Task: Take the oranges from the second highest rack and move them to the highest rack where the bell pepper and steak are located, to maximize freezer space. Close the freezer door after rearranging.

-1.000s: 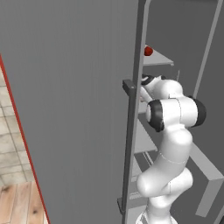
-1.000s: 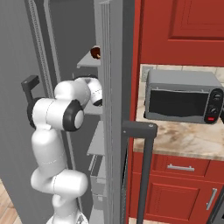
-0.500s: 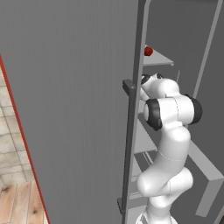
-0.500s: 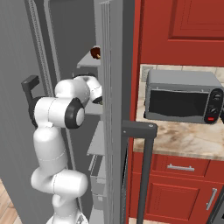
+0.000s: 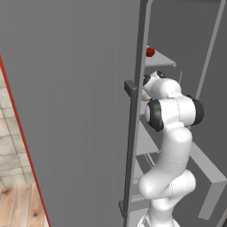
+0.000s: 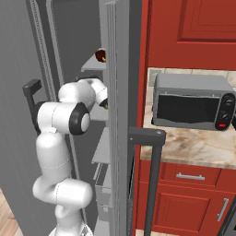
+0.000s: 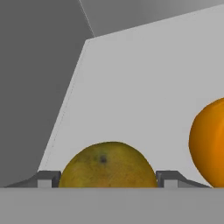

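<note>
Orange between gripper fingertips; no legible writing.

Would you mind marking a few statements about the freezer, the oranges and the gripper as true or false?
1. An orange sits between the fingertips of the gripper. True.
2. The freezer door is shut. False: it stands open, and the arm reaches past it onto the racks.
3. A second orange lies on the same rack, apart from the first. True.
4. The bell pepper lies on a rack below the arm's hand. False: it sits on the highest rack, above the hand.
5. The toaster oven stands on the floor. False: it stands on the counter beside the freezer.
</note>
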Robot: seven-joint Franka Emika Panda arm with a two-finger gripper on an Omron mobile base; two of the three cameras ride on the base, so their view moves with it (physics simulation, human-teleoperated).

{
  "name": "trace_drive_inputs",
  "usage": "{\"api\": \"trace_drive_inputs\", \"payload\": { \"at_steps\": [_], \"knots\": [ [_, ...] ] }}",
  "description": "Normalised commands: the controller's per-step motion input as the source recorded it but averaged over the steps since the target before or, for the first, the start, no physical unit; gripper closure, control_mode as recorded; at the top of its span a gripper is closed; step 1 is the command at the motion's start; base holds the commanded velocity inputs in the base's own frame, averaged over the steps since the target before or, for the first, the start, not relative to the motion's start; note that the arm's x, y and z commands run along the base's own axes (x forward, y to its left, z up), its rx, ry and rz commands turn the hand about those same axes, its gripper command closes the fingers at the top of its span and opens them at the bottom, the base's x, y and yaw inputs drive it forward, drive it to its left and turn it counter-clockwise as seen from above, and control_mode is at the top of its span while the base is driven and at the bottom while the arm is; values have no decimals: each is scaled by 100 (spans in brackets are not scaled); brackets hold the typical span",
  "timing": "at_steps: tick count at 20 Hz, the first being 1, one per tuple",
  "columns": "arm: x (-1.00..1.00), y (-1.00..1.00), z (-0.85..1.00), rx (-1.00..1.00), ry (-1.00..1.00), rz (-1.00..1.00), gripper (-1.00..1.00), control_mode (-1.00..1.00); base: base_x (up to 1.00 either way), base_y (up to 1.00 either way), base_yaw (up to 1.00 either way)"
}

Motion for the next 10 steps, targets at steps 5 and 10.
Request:
{"api": "trace_drive_inputs", "payload": {
  "at_steps": [5,10],
  "knots": [
    [-33,0,-10,0,-3,0,100,-100,0,0,0],
    [-83,-1,-8,0,-19,0,100,-100,0,0,0]
  ]
}}
